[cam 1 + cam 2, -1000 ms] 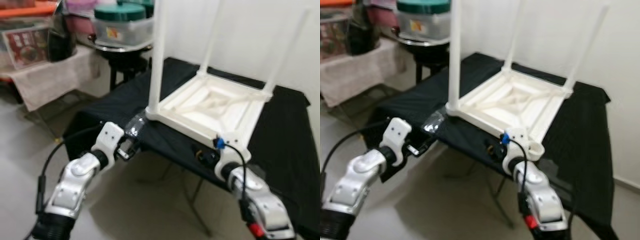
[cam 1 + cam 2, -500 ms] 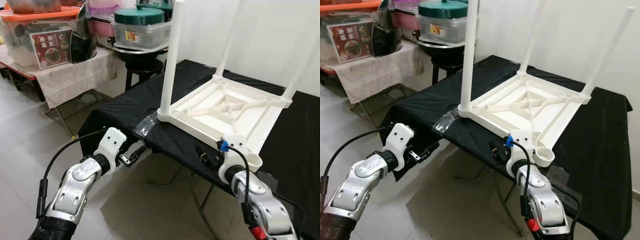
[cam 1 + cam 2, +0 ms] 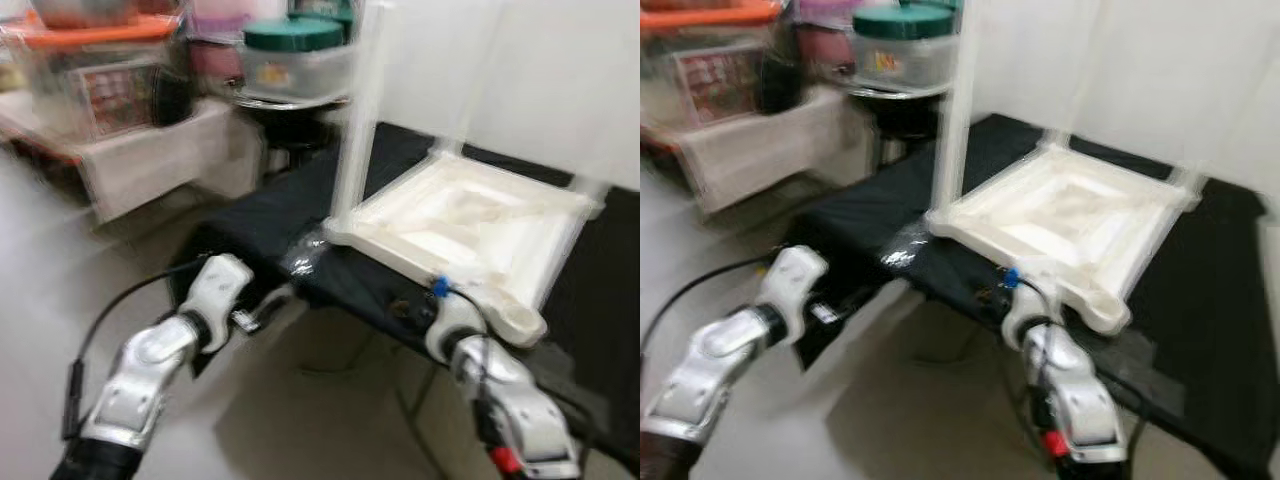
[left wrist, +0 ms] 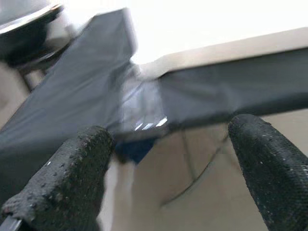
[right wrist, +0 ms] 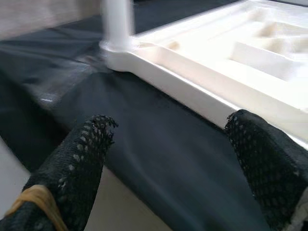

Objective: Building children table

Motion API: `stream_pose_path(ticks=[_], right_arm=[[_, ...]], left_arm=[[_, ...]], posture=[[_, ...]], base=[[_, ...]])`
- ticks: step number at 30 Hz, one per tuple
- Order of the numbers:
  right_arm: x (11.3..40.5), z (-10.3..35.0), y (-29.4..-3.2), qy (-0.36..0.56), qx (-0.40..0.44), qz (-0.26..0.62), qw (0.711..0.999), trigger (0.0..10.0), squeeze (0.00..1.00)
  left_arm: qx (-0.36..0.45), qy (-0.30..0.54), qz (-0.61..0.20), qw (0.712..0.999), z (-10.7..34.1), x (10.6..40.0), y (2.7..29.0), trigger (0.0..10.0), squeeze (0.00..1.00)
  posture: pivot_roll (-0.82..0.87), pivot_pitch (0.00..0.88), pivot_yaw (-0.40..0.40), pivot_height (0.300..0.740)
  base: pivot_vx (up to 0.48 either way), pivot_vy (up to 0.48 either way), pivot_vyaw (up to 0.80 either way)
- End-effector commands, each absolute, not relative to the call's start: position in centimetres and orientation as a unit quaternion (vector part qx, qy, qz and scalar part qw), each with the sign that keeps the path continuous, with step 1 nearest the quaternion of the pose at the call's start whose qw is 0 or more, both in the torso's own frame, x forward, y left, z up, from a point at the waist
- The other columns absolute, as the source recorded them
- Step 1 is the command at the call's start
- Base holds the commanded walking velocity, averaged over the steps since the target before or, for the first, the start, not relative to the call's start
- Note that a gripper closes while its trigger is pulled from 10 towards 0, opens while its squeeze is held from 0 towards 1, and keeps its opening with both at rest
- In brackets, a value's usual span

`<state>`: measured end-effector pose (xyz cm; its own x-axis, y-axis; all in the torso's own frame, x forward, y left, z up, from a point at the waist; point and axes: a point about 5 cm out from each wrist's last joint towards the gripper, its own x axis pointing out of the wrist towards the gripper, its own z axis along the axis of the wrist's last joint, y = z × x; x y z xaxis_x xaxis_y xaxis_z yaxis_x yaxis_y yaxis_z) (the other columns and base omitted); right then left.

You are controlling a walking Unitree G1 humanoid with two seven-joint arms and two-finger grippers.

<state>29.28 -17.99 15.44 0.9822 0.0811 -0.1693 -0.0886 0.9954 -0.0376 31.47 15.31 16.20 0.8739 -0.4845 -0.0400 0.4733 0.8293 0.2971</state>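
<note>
Little has shifted among the things since half a second ago; only the camera swung and blurred. White upturned table (image 3: 470, 225) sits on the black counter (image 3: 870, 215). Left pincer (image 4: 168, 159) hovers spread by the counter's 7 o'clock corner; right pincer (image 5: 178, 159), spread, faces the table's 6 o'clock rim

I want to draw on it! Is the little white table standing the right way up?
No, the white table is upside down. Its top lies flat on the black cloth, and its legs point up in the air.
</note>
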Motion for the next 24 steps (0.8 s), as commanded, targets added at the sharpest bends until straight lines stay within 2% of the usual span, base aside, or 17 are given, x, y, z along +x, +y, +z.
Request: stream_pose_path(ticks=[1, 9, 13, 21, 24], right_arm=[[29.2, 15.33, -18.42, 0.084, -0.024, 0.034, 0.996, 10.0, 0.0], [29.26, 15.24, -18.44, 0.09, -0.011, 0.031, 0.995, 10.0, 0.0], [29.23, 15.18, -18.48, 0.092, -0.011, 0.03, 0.995, 10.0, 0.0], [29.3, 15.23, -18.6, 0.095, -0.001, 0.029, 0.995, 10.0, 0.0], [29.32, 15.17, -18.72, 0.099, 0.006, 0.024, 0.995, 10.0, 0.0]], left_arm=[[0.152, -0.017, -0.259, 0.954, 15.89, 31.32, 14.72, 10.0, 0.0], [0.152, -0.021, -0.259, 0.954, 15.8, 31.22, 14.7, 10.0, 0.0], [0.15, -0.019, -0.258, 0.954, 15.68, 31.15, 14.83, 10.0, 0.0], [0.152, -0.018, -0.261, 0.953, 15.63, 31.17, 14.8, 10.0, 0.0], [0.153, -0.019, -0.262, 0.953, 15.6, 31.22, 14.75, 10.0, 0.0]], posture=[[0.07, 0.0, -0.079, 0.74], [0.07, 0.0, -0.08, 0.74], [0.07, 0.0, -0.081, 0.74], [0.07, 0.0, -0.079, 0.74], [0.07, 0.0, -0.078, 0.74]], base=[[0.0, 0.0, 0.0], [0.0, 0.0, 0.0], [0.0, 0.0, -0.54], [0.0, 0.0, 0.0], [0.0, 0.0, -0.8]])
